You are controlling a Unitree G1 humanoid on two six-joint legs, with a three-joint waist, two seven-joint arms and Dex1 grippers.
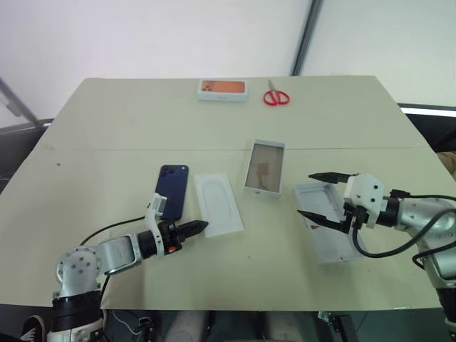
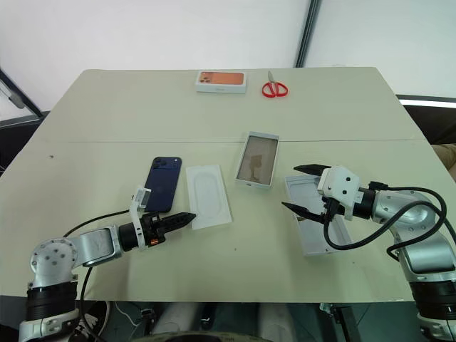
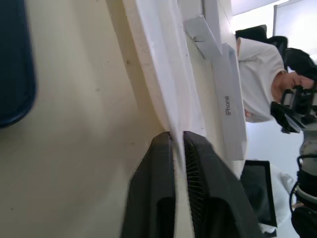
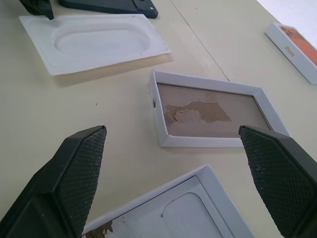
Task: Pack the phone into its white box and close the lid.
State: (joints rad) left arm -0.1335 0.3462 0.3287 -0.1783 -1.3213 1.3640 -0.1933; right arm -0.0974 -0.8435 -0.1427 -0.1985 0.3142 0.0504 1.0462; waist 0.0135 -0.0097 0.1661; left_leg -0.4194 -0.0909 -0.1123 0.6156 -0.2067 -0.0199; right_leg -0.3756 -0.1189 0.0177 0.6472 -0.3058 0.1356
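The dark navy phone [image 1: 172,189] lies back up on the table, left of centre. Beside it on the right lies a loose white moulded tray [image 1: 219,203] with an oval recess. My left gripper [image 1: 202,226] is shut on that tray's near corner; in the left wrist view the tray's thin edge [image 3: 171,99] runs in between the fingertips. The white box [image 1: 264,169], with a torn brown floor, sits at the centre, holding nothing. To its right the lid [image 1: 335,246] lies inside up, and my right gripper [image 1: 306,194] hovers open over its far end.
A small orange-topped box [image 1: 221,89] and red scissors [image 1: 276,97] lie at the table's far edge. A person in white [image 3: 252,74] sits beyond the table on my right side. The table's near edge runs just below both arms.
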